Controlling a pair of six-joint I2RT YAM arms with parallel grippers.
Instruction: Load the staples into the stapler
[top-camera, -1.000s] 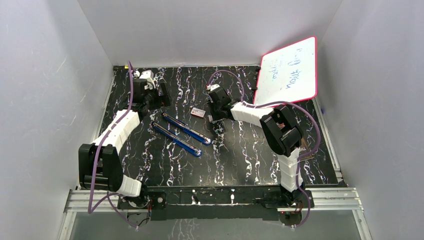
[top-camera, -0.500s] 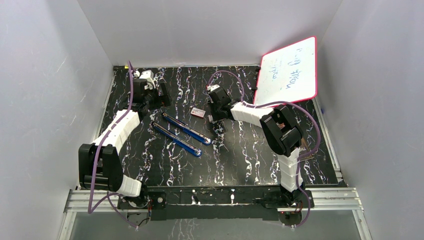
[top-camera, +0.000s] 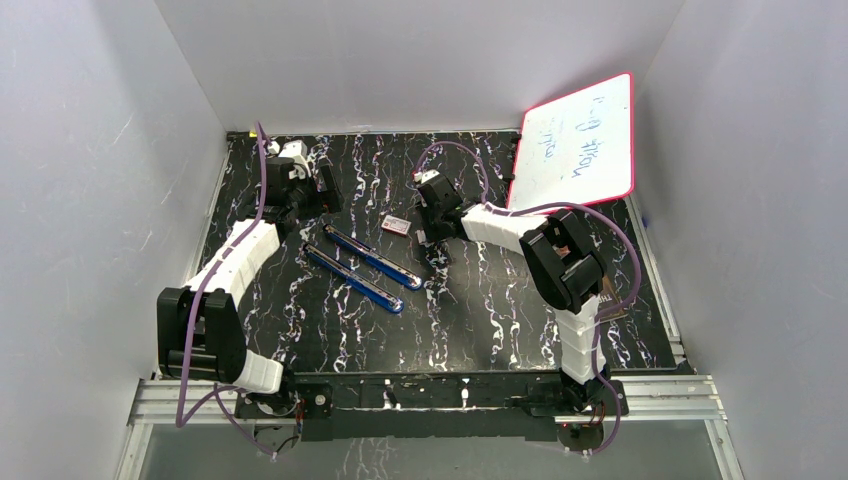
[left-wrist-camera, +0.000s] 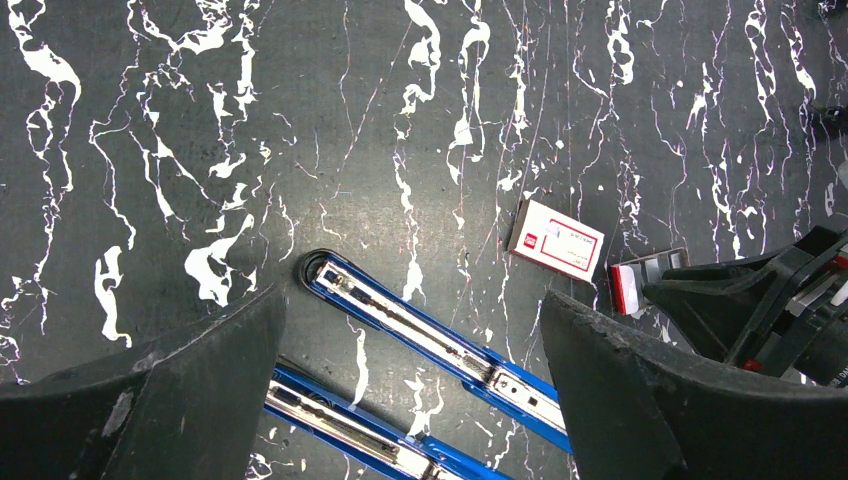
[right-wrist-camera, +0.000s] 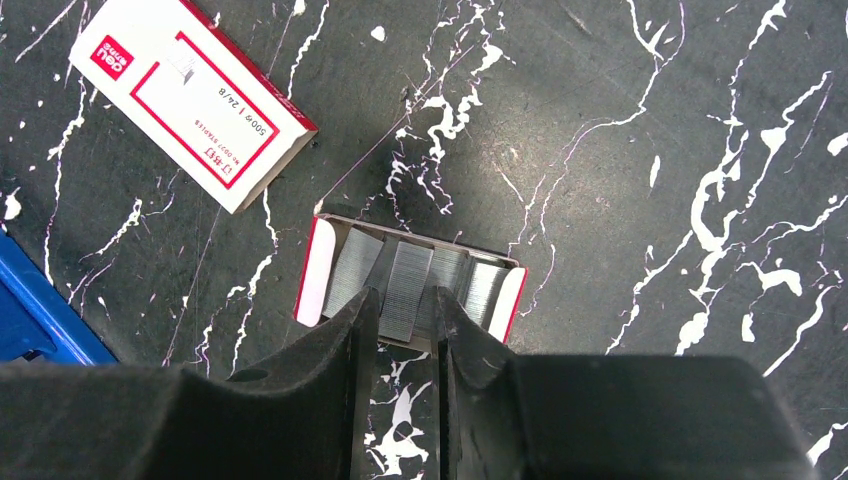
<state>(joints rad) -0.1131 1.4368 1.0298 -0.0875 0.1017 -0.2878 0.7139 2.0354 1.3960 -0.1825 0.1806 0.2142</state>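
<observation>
Two blue staplers lie opened flat at the table's middle, side by side with silvery channels facing up (left-wrist-camera: 420, 335). An open red-and-white tray (right-wrist-camera: 314, 272) holds several grey strips of staples (right-wrist-camera: 408, 285). My right gripper (right-wrist-camera: 405, 297) hangs over the tray's near edge. Its fingers (right-wrist-camera: 360, 320) are narrowed onto the two sides of the middle strip, whose near end sits between them. My left gripper (left-wrist-camera: 412, 300) hovers wide open above the staplers' far ends, holding nothing.
A small closed red-and-white staple box (top-camera: 397, 225) lies between the staplers and the tray. A pink-edged whiteboard (top-camera: 578, 140) leans at the back right. White walls close in the black marbled table (top-camera: 480, 320) on three sides.
</observation>
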